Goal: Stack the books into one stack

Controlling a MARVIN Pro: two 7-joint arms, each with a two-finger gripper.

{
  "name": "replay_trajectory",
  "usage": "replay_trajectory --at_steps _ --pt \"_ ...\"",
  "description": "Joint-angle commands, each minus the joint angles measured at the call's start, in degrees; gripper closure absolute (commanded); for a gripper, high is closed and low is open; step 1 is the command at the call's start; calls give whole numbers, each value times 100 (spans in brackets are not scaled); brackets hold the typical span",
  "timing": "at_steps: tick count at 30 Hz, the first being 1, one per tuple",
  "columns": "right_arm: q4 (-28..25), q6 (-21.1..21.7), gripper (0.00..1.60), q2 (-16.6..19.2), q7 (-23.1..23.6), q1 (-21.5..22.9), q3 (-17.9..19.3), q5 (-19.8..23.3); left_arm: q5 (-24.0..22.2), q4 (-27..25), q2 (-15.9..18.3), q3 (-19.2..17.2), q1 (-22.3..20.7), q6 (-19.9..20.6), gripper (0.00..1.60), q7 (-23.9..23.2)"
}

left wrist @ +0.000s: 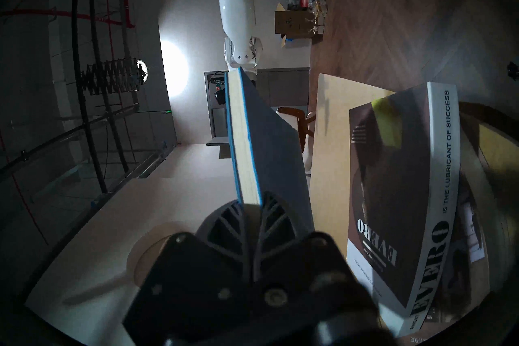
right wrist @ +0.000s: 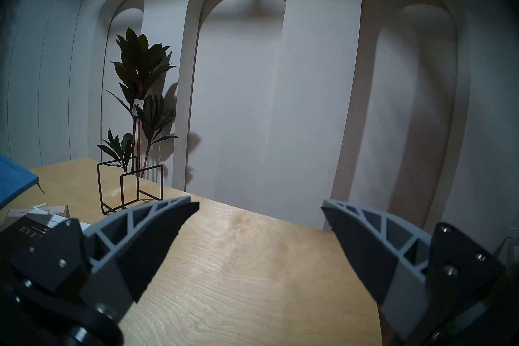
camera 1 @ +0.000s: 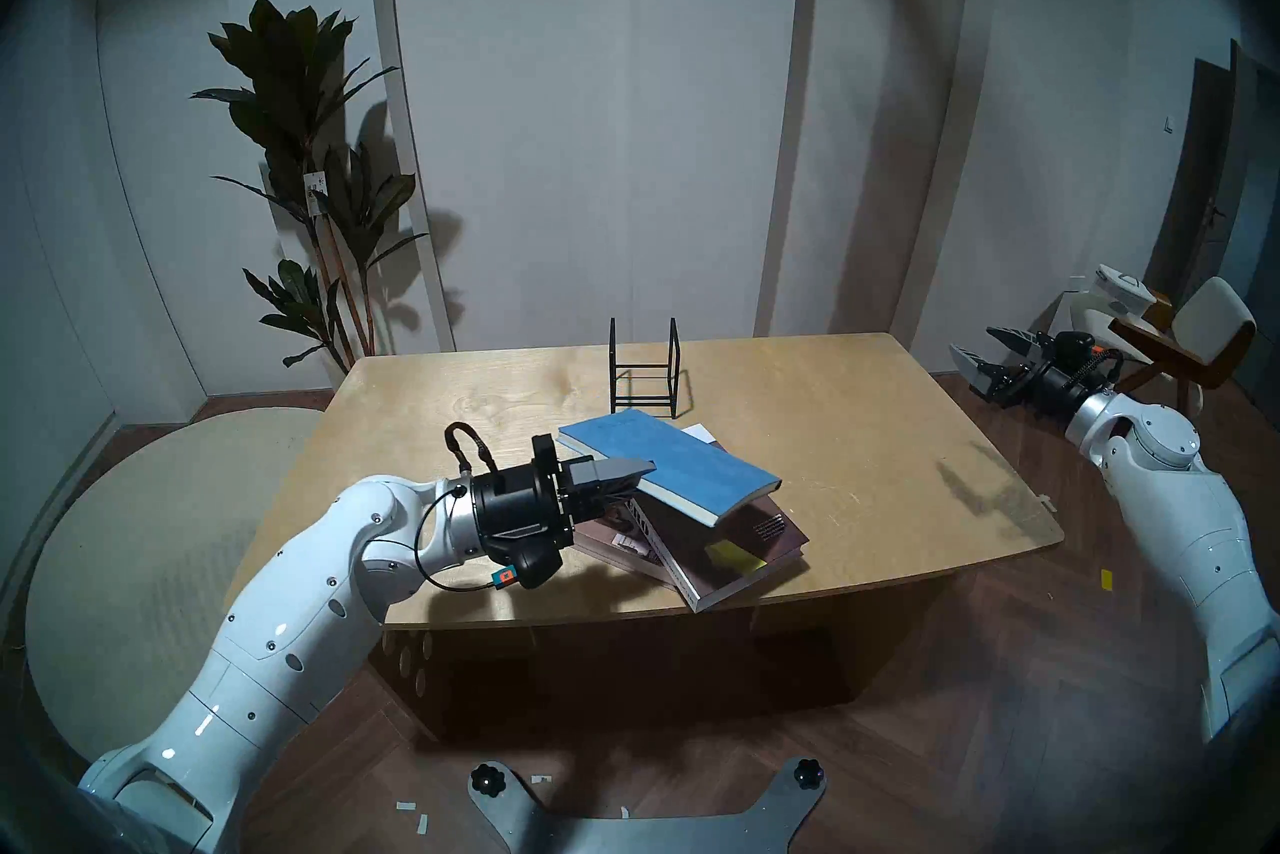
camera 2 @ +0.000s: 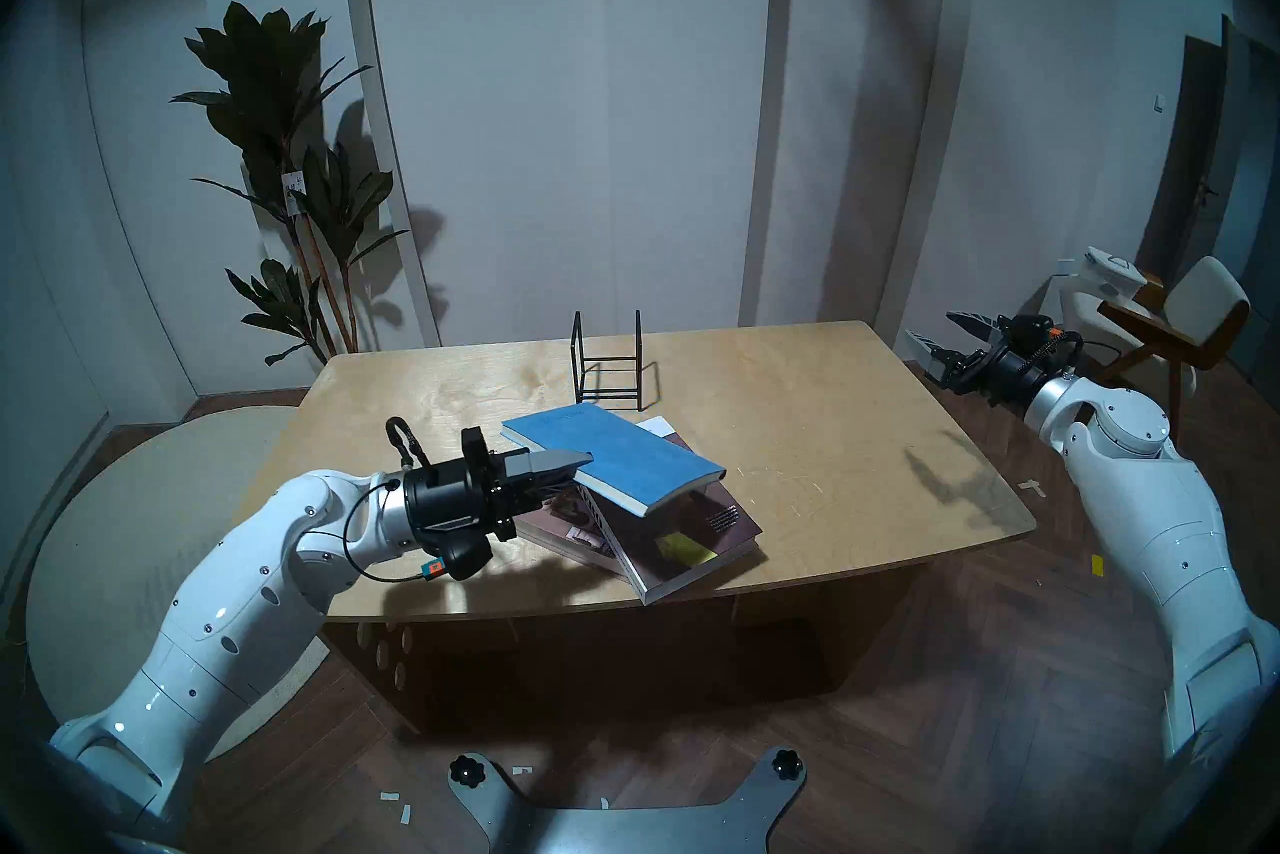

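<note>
The left gripper (camera 1: 627, 475) is clamped on the blue book's (camera 1: 675, 463) edge and holds it just above the brown book (camera 1: 727, 544), which lies on the mauve book (camera 1: 609, 537). From the jaws, the blue book's long axis runs toward 4 o'clock. The right gripper (camera 1: 997, 360), jaws apart, waits well away at 2 o'clock beyond the table (camera 1: 866, 437).

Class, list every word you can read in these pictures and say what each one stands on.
"EVERO": brown book's cover and white spine.
"IS THE LUBRICANT OF SUCCESS": same spine.
Small print on the brown cover: too small to read.
Blue book: faint cover lettering, unreadable.
Plant tag: unreadable.
</note>
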Motion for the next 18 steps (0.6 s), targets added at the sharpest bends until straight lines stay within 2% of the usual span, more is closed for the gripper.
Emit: replay_trajectory --at_steps 1,18 --pt "-5 -98 0 -5 49 62 17 -4 428 -59 -383 -28 -182 201 160 457" --pt "70 -167 0 -6 198 96 0 -2 1840 522 -680 195 -240 717 160 1338"
